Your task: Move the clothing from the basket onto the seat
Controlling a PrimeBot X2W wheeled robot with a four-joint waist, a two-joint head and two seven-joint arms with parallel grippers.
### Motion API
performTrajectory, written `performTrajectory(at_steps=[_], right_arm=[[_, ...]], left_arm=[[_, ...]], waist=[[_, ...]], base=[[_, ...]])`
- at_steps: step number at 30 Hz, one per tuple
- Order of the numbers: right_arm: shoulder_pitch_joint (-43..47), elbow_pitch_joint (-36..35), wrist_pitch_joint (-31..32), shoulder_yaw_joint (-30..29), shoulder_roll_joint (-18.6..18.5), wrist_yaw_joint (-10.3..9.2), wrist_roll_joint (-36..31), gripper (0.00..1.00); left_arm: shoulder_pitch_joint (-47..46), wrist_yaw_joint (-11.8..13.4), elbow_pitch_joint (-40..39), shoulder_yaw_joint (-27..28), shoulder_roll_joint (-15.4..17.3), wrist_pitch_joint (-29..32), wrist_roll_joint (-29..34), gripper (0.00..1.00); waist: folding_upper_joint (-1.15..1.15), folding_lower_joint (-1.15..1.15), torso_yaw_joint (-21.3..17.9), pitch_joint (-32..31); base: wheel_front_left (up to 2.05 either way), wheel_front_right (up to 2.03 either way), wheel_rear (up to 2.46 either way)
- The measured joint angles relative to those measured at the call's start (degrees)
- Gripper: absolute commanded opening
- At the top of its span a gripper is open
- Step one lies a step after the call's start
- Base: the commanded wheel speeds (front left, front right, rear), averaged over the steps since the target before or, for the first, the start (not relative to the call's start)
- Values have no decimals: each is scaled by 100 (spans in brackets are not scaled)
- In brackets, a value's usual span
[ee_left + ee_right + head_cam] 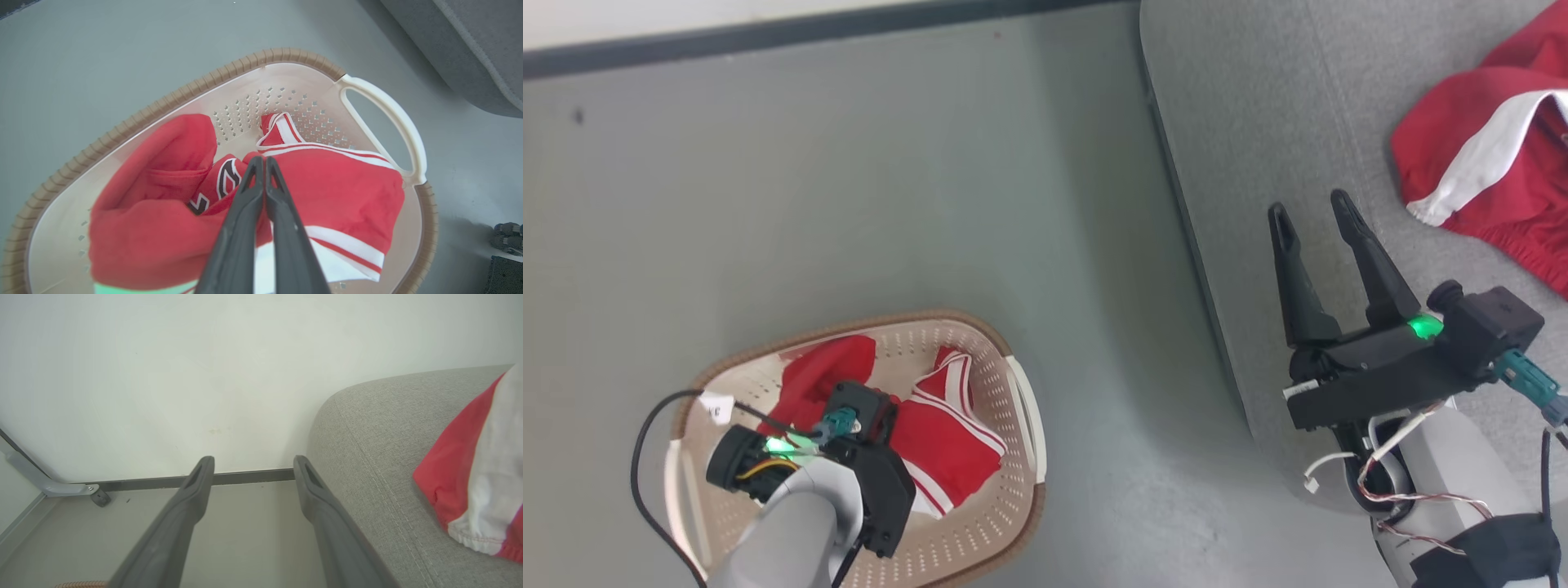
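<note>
The cream basket (1023,408) with a brown rim stands on the floor at the lower left. Red clothing (947,441) with white stripes lies bunched inside it. My left gripper (261,161) reaches down into the basket (163,106) and is shut, its tips pinching a fold of that clothing (339,188). Another red garment (1486,163) with white trim lies on the grey seat (1258,122) at the upper right. My right gripper (1309,208) hovers open over the seat's front edge, left of that garment (461,465), with nothing between its fingers.
Grey floor (931,163) stretches between basket and seat. A white wall with a dark skirting board (253,477) runs behind. The seat's rounded corner (367,437) is right of my right gripper (253,463). The basket's white handle (392,118) faces the seat.
</note>
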Motion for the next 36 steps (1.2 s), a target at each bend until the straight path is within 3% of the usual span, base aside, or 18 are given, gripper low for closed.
performTrajectory(at_steps=[16,36], right_arm=[[598,74,1,-166,-307,0,134,100],[1311,40,1,-27,-543,0,308,100]], left_arm=[[530,-92,-369,138,-189,-424,-401,0],[1014,-100,-1549,346,-242,-509,-996,0]], waist=[[0,-1,458,-1210],[0,0,895,-2487]], base=[[0,0,0],[0,0,0]])
